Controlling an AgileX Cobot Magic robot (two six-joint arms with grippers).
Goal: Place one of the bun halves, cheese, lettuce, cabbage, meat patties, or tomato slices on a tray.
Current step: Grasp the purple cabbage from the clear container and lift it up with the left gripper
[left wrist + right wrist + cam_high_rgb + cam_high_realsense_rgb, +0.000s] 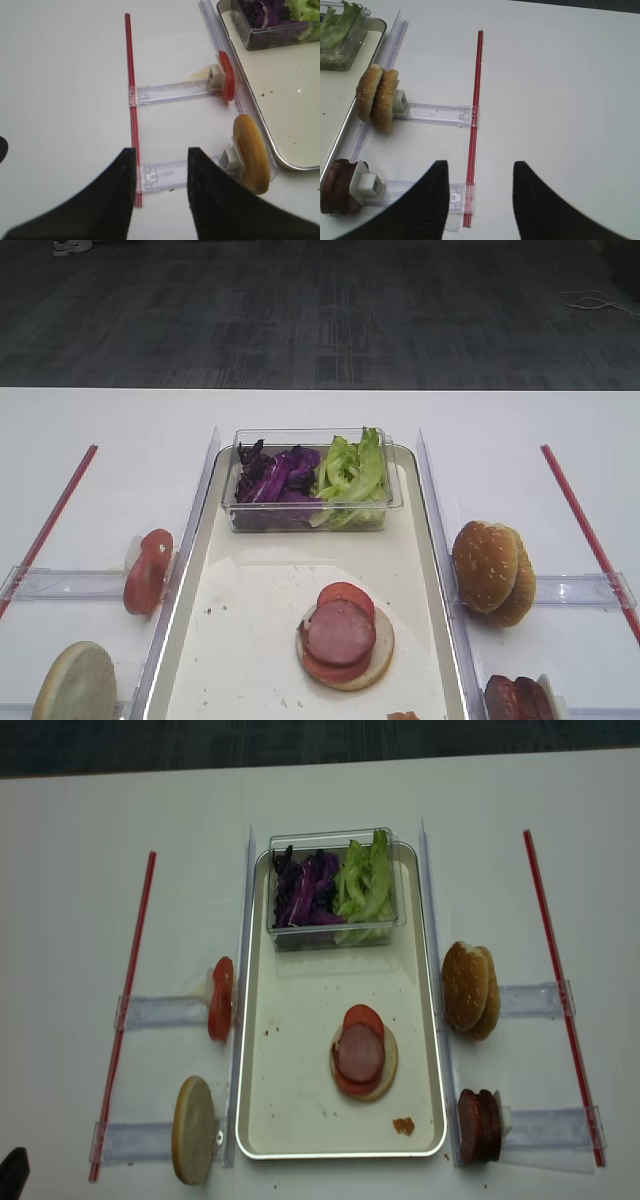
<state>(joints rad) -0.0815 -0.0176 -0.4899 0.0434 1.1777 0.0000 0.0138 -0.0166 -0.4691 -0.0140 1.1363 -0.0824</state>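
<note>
So the stack is being built in the middle of the tray: a bun bottom with tomato and a meat patty already on it, and the clear tub of purple cabbage and lettuce is sitting at the tray's far end.

The left claw is being held about half open with nothing in it, hovering well above the white surface beside the red strip. The right claw is also being kept apart and empty, over its own side rail.

What the next grab probably hinges on: from the left claw, the bun half standing on edge in its holder is lying just off to the right, toward the tray, with the tomato slice further ahead on the next rail. The bun's disc is being held upright, its flat faces pointing along the rail, so its long line is running roughly fore-and-aft in the wrist view.

On the other side, the two bun halves and the patties are being kept left of the right claw. The left arm is looking nearer for the lone bun.
</note>
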